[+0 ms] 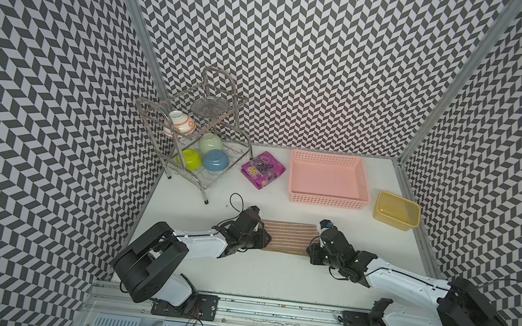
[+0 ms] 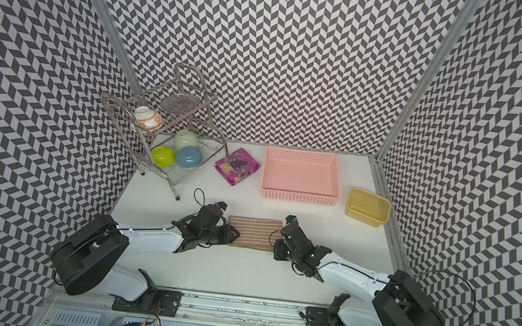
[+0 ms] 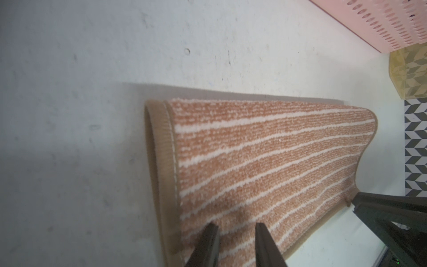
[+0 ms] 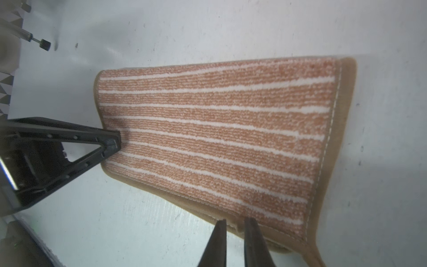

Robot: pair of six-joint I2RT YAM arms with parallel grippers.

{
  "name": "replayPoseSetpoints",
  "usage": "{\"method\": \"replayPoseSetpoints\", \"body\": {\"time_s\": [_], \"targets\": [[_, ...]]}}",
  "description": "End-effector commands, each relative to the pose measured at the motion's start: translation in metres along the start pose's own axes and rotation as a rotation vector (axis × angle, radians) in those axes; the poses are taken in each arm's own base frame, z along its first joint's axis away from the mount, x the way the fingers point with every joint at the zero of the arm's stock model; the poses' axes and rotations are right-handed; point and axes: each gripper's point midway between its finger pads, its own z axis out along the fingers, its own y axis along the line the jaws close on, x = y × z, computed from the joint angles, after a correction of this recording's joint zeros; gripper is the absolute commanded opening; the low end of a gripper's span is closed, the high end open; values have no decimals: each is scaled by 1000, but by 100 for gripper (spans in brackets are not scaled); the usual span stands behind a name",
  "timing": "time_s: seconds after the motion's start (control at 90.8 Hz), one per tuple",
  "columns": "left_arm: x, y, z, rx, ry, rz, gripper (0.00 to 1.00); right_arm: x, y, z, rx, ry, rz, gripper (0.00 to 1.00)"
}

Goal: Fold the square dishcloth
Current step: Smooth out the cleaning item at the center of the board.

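Already folded once, the square dishcloth (image 1: 288, 237) is lying at the middle of the desk (image 1: 274, 272), likely awaiting a second fold, while the left gripper (image 3: 236, 242) is hovering part-open over it, holding nothing, and the right gripper (image 4: 235, 240) is sitting nearly closed at its hem, grip unclear.

The dishcloth (image 1: 288, 237) lies on the desk (image 1: 273, 279) between the left hand (image 3: 236, 228) and right hand (image 4: 234, 223). Behind it, from left to right: rack (image 1: 203, 125), packet (image 1: 263, 170), basket (image 1: 327, 201), tub (image 1: 392, 219).

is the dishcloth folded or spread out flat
Folded in half: the square dishcloth lies as a narrow rectangle in both top views, and the right wrist view shows two edging layers stacked along one side.
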Motion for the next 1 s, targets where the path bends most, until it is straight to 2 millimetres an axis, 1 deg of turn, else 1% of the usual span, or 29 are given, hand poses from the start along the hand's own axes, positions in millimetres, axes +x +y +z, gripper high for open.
{"method": "replayPoseSetpoints", "body": {"time_s": [0.0,0.077,0.187,0.43,0.628,0.738,0.815,0.826,0.892,0.991], "targets": [[26,33,5,-106,75,-19,31,6,-4,5,-2,-1,22,17],[26,34,6,-109,75,-20,31,11,-13,8,25,3,33,17],[24,34,8,-110,74,-14,30,9,-24,11,66,-8,43,17],[13,28,14,-100,56,14,30,-9,-45,10,112,-58,84,17],[-2,20,21,-90,33,33,30,-24,-67,2,155,-98,113,17],[-7,11,23,-65,32,38,30,-32,-64,-1,131,-110,116,17],[-11,7,22,-53,29,40,30,-41,-59,-7,125,-125,107,17],[-11,6,21,-52,28,40,30,-40,-60,-7,132,-116,107,17],[-15,1,17,-43,18,39,31,-51,-55,-16,134,-143,101,17],[-28,-16,5,1,-18,46,35,-74,-44,-36,120,-220,92,19]]}}
